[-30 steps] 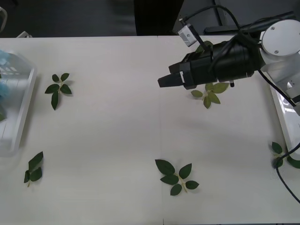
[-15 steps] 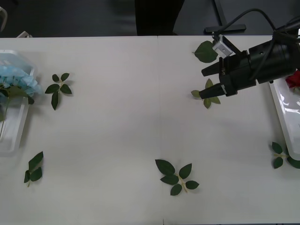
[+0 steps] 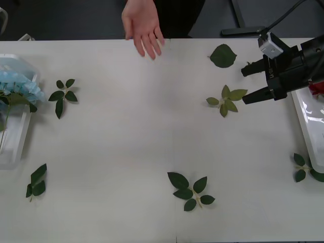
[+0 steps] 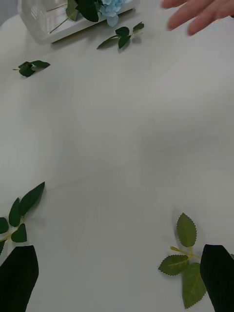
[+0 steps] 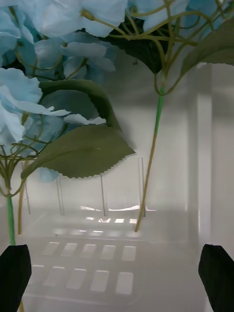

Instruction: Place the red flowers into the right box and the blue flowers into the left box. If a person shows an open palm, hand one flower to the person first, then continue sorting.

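The right tool [image 3: 251, 85] hangs over the desk [image 3: 152, 136] just beside the right box [image 3: 310, 132], its 2 black fingers spread wide and holding nothing. A red flower [image 3: 318, 88] lies in the right box, partly hidden behind that arm. Well apart from the right box, at the desk's far edge, the person's open palm [image 3: 143, 26] reaches in with fingers spread. At the desk's opposite end sits the left box [image 3: 20, 132] with the blue flowers [image 3: 20, 86] inside; the left tool [image 5: 117, 273] hovers over its ribbed bottom, fingers wide apart and empty. Loose leaf sprigs [image 3: 191, 190] lie scattered between the boxes.
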Available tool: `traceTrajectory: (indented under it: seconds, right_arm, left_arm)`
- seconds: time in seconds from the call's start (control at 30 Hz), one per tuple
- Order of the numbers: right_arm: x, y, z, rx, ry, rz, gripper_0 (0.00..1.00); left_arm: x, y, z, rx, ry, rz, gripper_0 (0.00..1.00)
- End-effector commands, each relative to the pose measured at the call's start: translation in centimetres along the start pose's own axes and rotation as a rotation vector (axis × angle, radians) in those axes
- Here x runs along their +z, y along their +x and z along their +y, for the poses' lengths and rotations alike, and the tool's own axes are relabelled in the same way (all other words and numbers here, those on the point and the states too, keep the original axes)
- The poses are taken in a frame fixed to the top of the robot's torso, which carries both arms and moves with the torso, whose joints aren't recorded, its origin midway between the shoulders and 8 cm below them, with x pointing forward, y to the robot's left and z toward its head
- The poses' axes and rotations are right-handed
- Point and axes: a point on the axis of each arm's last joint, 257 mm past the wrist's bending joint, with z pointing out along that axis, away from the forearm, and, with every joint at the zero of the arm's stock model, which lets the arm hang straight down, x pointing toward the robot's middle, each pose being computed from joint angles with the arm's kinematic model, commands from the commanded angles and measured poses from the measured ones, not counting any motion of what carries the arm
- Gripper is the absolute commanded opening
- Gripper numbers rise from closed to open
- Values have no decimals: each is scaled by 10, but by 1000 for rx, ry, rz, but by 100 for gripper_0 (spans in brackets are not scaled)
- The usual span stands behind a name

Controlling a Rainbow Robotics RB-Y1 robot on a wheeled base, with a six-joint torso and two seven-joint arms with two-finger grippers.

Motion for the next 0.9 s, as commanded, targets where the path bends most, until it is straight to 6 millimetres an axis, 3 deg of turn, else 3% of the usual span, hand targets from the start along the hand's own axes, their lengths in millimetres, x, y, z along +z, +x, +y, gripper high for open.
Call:
traceTrajectory:
  seconds: [0.03, 0.3, 0.9]
  right_arm:
    - [-24, -3, 0, 21, 12, -10, 97]
    - [-20, 0, 13, 32, 11, -39, 97]
    - [-20, -1, 12, 32, 16, -41, 97]
  left_arm:
    - [-28, -9, 15, 84, -40, -11, 100]
    - [-46, -27, -35, 201, -1, -38, 100]
    - [-43, -26, -44, 191, 17, -40, 100]
